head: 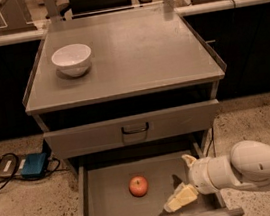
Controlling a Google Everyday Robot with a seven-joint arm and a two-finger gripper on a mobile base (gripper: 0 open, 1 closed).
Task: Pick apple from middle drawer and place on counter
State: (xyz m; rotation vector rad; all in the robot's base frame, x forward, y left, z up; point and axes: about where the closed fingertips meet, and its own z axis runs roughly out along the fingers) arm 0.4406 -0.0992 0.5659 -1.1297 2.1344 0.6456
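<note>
The apple [138, 186] is small and red-orange. It lies on the bare floor of the open middle drawer [109, 205], near its centre. My gripper [181, 196] comes in from the right on a white arm and hangs inside the drawer, to the right of the apple and a little nearer the front. It is apart from the apple. Its yellowish fingers [185, 193] point left and down. The counter [132, 55] is the flat grey cabinet top above.
A white bowl [72, 58] stands on the counter's left part. The upper drawer front with a dark handle [134, 129] is closed above the open drawer. A blue box and cables [30, 166] lie on the speckled floor at left.
</note>
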